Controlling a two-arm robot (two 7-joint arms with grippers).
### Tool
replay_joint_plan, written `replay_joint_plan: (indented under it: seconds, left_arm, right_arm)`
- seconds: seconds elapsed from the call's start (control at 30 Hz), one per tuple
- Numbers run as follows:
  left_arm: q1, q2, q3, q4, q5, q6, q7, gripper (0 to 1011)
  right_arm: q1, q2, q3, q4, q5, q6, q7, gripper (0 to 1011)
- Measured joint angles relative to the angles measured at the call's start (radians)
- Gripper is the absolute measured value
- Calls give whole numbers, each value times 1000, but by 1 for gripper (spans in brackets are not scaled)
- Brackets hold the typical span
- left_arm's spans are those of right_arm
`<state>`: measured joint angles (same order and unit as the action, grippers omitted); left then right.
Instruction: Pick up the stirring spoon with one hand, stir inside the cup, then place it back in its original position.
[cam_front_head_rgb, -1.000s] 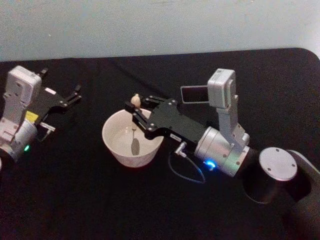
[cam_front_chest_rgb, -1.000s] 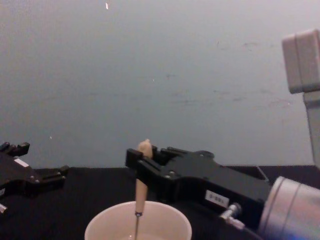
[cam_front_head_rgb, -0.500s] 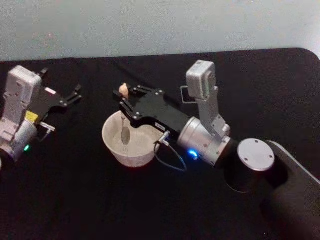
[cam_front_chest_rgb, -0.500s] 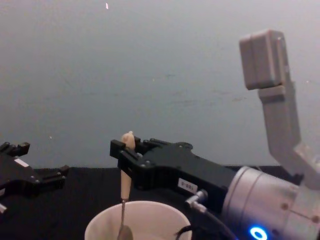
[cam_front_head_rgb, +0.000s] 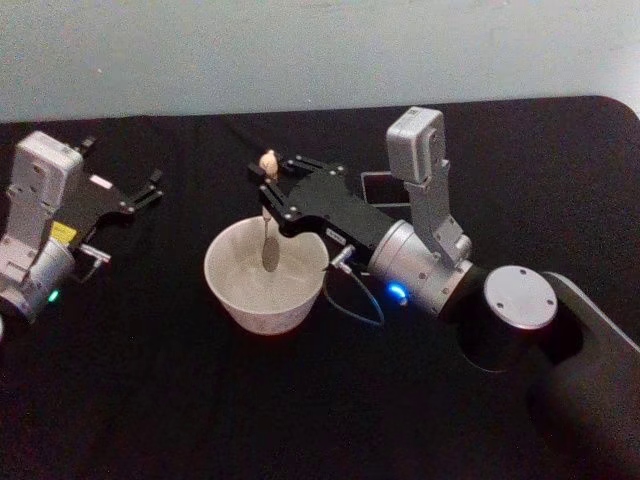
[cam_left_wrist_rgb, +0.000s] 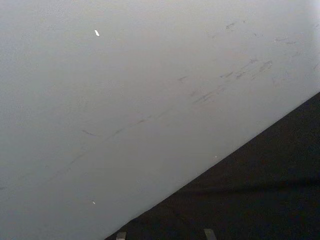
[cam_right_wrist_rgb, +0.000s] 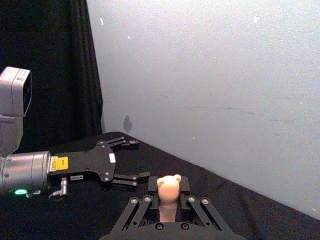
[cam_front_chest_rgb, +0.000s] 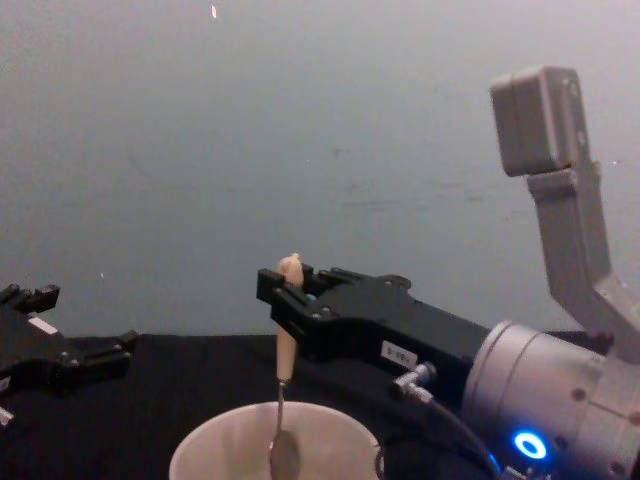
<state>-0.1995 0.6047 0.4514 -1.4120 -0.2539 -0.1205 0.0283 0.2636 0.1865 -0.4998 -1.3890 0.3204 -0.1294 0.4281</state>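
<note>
On the tabletop (cam_front_head_rgb: 150, 400) we see the cup (cam_front_head_rgb: 262, 312); the right end effector (cam_front_head_rgb: 268, 190) reaches over its rim, clenched on the spoon (cam_front_head_rgb: 268, 240) handle, holding it upright so its metal end dips inside to stir. The left end effector (cam_front_head_rgb: 155, 188) sits parked far left, released.

looks like a robotics lab test bench tbh, table (cam_front_head_rgb: 150, 400) draped in plain black cloth, bare pale grey wall (cam_front_head_rgb: 300, 50) right behind it, scuff marks (cam_left_wrist_rgb: 240, 75) on the paint, black curtain (cam_right_wrist_rgb: 45, 65) hanging where the wall ends
</note>
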Motion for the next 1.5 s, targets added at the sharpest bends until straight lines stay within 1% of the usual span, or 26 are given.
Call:
replay_joint_plan:
  seconds: [0.17, 0.37, 0.47, 0.6, 0.67, 0.77, 0.8, 0.93, 1.0, 1.03, 1.1, 1.2, 1.23, 1.33, 1.37, 1.5]
  left_arm:
    - [0, 0, 0, 0, 0, 0, 0, 1001]
    - [0, 0, 0, 0, 0, 0, 0, 1001]
    - [0, 0, 0, 0, 0, 0, 0, 1001]
    - [0, 0, 0, 0, 0, 0, 0, 1001]
    - [0, 0, 0, 0, 0, 0, 0, 1001]
    - [0, 0, 0, 0, 0, 0, 0, 1001]
    - [0, 0, 0, 0, 0, 0, 0, 1001]
    - [0, 0, 0, 0, 0, 0, 0, 1001]
    - [0, 0, 0, 0, 0, 0, 0, 1001]
    - [0, 0, 0, 0, 0, 0, 0, 1001]
    - [0, 0, 0, 0, 0, 0, 0, 1001]
    - [0, 0, 0, 0, 0, 0, 0, 1001]
    - [0, 0, 0, 0, 0, 0, 0, 1001]
    - [0, 0, 0, 0, 0, 0, 0, 1001]
    - [0, 0, 0, 0, 0, 0, 0, 1001]
    - [0, 0, 0, 0, 0, 0, 0, 1001]
  right_arm:
    - [-8, 8, 9, -11, 7, 4, 6, 226]
    - [-23, 18, 20, -48, 25, 16, 12, 227]
    - [-38, 28, 30, -93, 53, 30, 20, 227]
    - [-50, 36, 39, -138, 77, 38, 23, 226]
    - [-57, 41, 49, -175, 90, 40, 16, 227]
    - [-67, 48, 69, -228, 98, 43, -16, 226]
    - [-67, 48, 69, -228, 98, 43, -16, 226]
    - [-78, 57, 96, -280, 105, 49, -49, 226]
    - [-88, 65, 120, -320, 109, 56, -75, 226]
    - [-88, 65, 120, -320, 109, 56, -75, 226]
    - [-100, 77, 146, -357, 111, 63, -98, 227]
    - [-111, 87, 164, -382, 113, 68, -110, 227]
    - [-120, 96, 179, -399, 116, 72, -117, 226]
    - [-133, 110, 200, -421, 119, 79, -126, 227]
    - [-143, 119, 213, -434, 122, 84, -131, 226]
    - [-165, 137, 239, -459, 124, 97, -142, 226]
